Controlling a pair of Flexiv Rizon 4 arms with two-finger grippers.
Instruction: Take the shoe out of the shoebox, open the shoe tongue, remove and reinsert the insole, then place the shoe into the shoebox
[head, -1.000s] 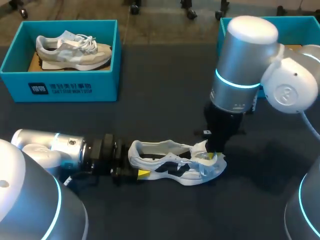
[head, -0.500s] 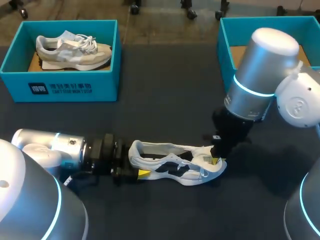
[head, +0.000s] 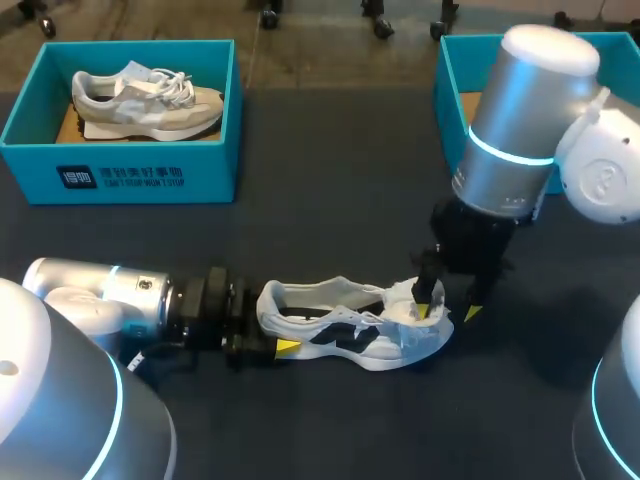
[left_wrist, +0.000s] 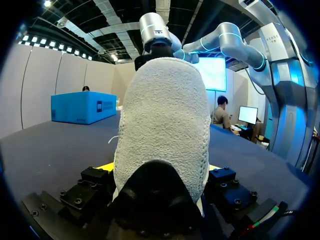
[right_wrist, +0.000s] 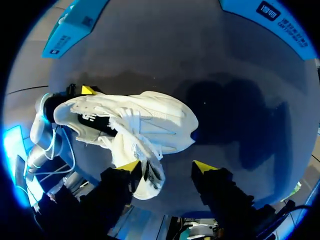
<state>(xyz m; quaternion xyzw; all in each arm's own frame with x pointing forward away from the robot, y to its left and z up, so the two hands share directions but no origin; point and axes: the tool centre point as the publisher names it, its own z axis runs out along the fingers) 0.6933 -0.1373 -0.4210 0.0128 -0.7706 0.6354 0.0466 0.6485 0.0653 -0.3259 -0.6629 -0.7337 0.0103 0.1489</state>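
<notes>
Shoe (head: 350, 325) is lying on the dark table (head: 330, 200), near the front edge, sole down, with its heel toward the left arm and its toe toward the right. Left gripper (head: 270, 330) is coming in low and level along the table and pinching the heel. In the left wrist view the knit heel (left_wrist: 162, 130) is filling the space between the fingers, with a yellow tip (left_wrist: 102, 167) showing on either side, pressed against it. Right gripper (head: 447, 312) is hanging down from above at the toe end with its fingers spread. In the right wrist view (right_wrist: 167, 167) one tip (right_wrist: 130, 166) is sitting against the loose white tongue and laces, while the other is standing off the shoe (right_wrist: 145, 120), over bare table beside the toe; nothing is being gripped. Left box (head: 120, 175), teal, is sitting at the far left corner and holding a second shoe (head: 145, 100), grey and white. Right box (head: 450, 80), also teal, is sitting at the far right, partly hidden behind the right arm. Both boxes are well apart from the shoe.
</notes>
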